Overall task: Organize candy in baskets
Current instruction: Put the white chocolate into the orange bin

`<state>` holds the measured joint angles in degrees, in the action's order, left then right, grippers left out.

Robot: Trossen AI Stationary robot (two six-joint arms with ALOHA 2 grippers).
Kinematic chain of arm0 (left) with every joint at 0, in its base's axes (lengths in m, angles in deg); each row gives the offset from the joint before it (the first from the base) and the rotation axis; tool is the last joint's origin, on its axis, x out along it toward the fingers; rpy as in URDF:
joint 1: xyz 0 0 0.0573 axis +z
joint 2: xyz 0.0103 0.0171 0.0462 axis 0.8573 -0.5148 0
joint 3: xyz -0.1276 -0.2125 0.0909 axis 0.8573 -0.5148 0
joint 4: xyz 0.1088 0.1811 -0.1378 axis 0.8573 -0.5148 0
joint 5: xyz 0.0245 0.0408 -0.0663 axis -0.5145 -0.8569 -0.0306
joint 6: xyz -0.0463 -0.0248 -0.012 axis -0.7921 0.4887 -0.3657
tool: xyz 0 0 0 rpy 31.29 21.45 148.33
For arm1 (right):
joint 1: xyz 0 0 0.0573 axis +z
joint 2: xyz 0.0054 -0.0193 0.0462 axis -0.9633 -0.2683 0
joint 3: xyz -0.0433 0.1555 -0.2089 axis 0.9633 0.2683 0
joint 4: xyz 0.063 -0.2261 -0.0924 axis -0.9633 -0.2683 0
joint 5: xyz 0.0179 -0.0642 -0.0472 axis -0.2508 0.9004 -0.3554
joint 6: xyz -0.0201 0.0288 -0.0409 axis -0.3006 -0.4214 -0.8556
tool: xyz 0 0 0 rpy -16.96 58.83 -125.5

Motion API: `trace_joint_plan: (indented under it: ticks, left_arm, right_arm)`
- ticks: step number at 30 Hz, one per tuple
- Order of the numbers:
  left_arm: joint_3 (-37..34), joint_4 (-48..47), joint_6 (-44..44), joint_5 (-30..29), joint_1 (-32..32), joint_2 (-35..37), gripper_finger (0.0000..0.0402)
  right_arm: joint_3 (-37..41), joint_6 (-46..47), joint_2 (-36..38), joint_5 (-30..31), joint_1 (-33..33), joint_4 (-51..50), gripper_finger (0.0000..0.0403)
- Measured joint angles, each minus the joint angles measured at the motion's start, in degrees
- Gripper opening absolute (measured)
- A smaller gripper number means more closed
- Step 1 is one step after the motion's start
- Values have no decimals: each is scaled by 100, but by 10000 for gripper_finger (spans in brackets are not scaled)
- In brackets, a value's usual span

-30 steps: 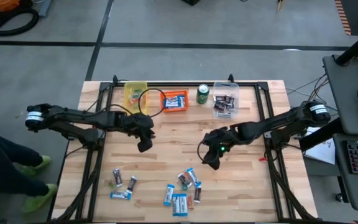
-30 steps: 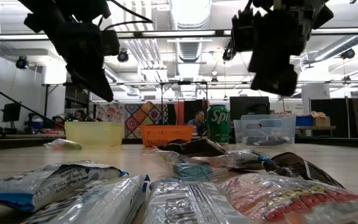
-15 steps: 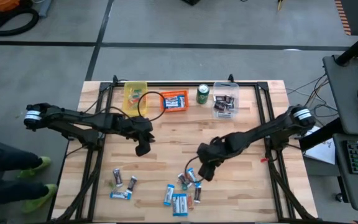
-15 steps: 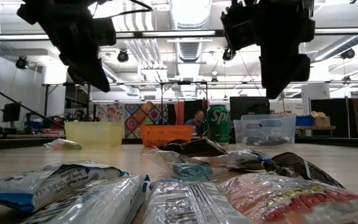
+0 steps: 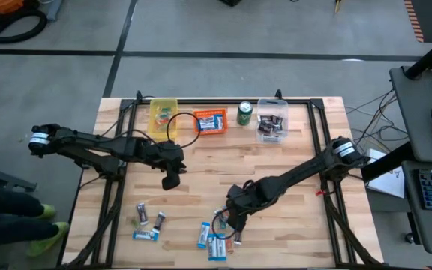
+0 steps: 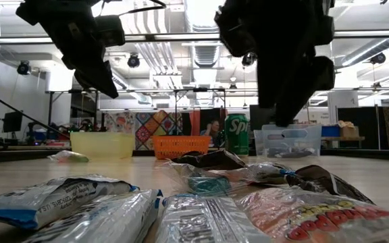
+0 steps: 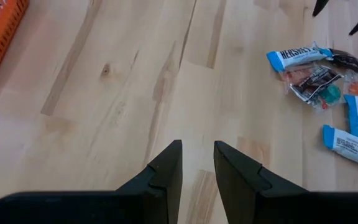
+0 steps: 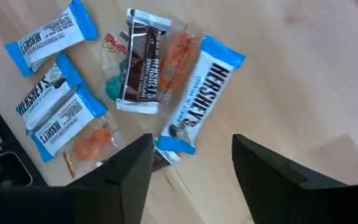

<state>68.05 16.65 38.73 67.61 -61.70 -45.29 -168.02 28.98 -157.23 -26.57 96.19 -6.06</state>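
The right arm stretches from 3 o'clock toward 6 o'clock on the table, its right gripper [image 5: 226, 219] low with fingers [image 8: 126, 167] spread wide and empty. The left arm reaches in from 9 o'clock; the left gripper [image 5: 170, 179] hovers left of centre, jaws narrowly parted, empty.

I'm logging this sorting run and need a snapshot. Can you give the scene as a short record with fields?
right gripper: open, above the loose candy pile at the table's near edge
left gripper: narrow gap, empty, over bare wood mid-table
yellow basket: far edge, left
orange basket: holds blue-and-white bars
clear basket: holds dark bars
green can: between the orange and clear baskets
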Motion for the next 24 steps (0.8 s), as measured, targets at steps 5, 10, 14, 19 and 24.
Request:
trace_joint_plan:
  ticks: [5, 10, 14, 19, 24]
  left_arm:
    - [-4, 0, 54, 0, -2, 0, 75]
    - [-11, -6, 89, 4, -2, -4, 75]
    - [-13, -28, 123, 5, -15, -4, 75]
    - [-15, -28, 254, 11, -17, -4, 75]
    - [-17, -26, 291, 10, -17, -4, 75]
  right_arm:
    - [-245, 141, -362, 1, 26, -37, 222]
    - [-280, 326, -592, 2, 26, -37, 223]
    - [-280, 391, -769, 1, 25, 17, 223]
    - [-280, 453, -947, 84, 26, 2, 216]
    - [-280, 455, -958, 294, 33, -2, 168]
